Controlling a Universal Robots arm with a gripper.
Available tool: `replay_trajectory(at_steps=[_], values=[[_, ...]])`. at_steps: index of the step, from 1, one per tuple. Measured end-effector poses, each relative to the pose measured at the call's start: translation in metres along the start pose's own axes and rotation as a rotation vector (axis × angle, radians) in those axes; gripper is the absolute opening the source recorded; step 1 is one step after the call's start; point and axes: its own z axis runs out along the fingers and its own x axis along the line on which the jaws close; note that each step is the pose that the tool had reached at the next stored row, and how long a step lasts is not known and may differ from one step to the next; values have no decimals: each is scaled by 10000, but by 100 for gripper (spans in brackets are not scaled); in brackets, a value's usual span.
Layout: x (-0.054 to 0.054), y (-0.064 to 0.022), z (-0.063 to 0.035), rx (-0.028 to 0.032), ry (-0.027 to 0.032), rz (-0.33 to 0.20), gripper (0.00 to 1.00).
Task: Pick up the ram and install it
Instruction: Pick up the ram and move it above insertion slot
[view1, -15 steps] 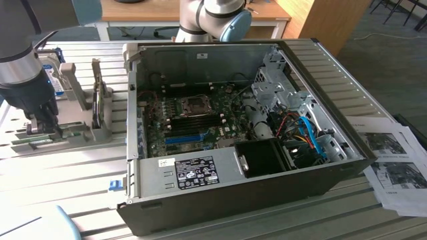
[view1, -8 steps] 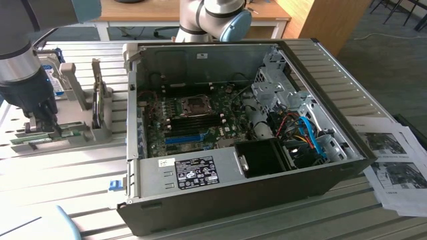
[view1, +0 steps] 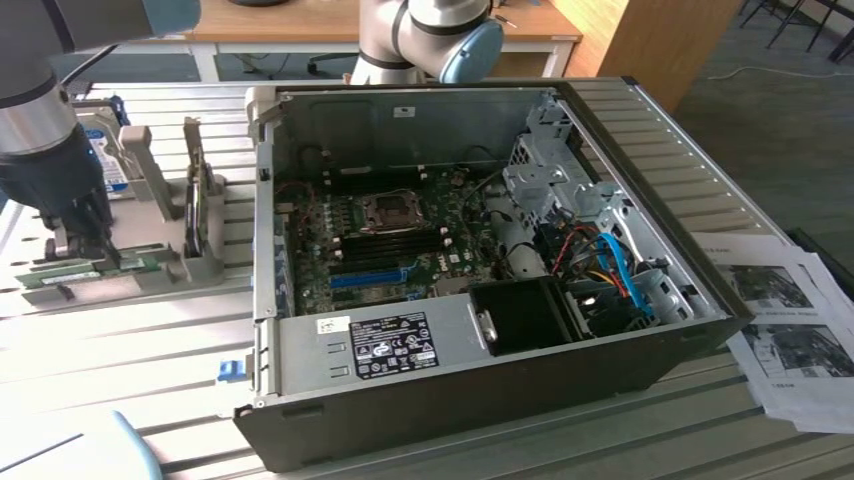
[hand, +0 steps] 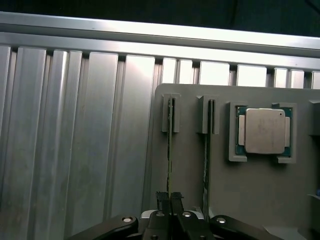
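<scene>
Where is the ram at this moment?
The ram stands on edge in the grey holder at the exterior view's left, outside the computer case, pinched by the gripper, a second stick beside it.

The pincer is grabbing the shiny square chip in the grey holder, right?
No. The pincer is shut on the ram, the thin stick standing on edge in the grey holder. The shiny square processor sits apart in its own recess. The wrist view shows it.

Silver-grey arm (view1: 34, 120), pale blue joint caps (view1: 470, 52); black gripper (hand: 170, 198), silver screws (hand: 128, 219)
</scene>
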Motion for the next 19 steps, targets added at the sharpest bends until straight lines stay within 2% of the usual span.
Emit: replay_trajectory(at_steps=[19], values=[[6, 8, -265, 0, -1, 20, 11]])
